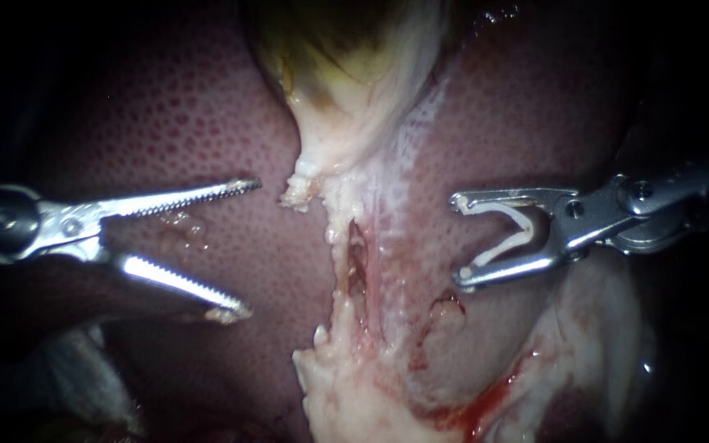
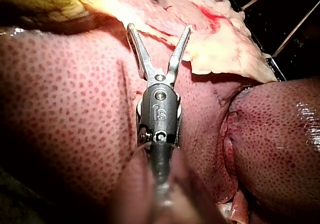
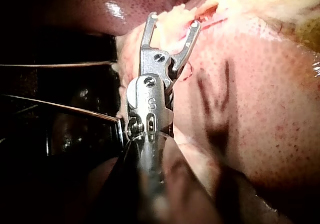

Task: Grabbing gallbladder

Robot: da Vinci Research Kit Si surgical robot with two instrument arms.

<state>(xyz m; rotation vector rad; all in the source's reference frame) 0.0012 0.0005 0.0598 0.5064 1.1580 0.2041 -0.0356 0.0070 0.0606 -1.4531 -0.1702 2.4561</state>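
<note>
1. Left instrument point(image 1: 248, 246): jaws spread wide over the liver point(image 1: 166, 107), gripping nothing.
2. Right instrument point(image 1: 455, 239): jaws cradle a white clip point(image 1: 525, 234) between them.
3. Gallbladder point(image 1: 346, 57) sits up top in my endoscope view, touching neither instrument.

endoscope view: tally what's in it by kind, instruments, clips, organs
instruments: 2 (left instrument, right instrument)
clips: 1 (clip held in the right instrument's jaws)
organs: 2 (liver, gallbladder)
total: 5
</note>
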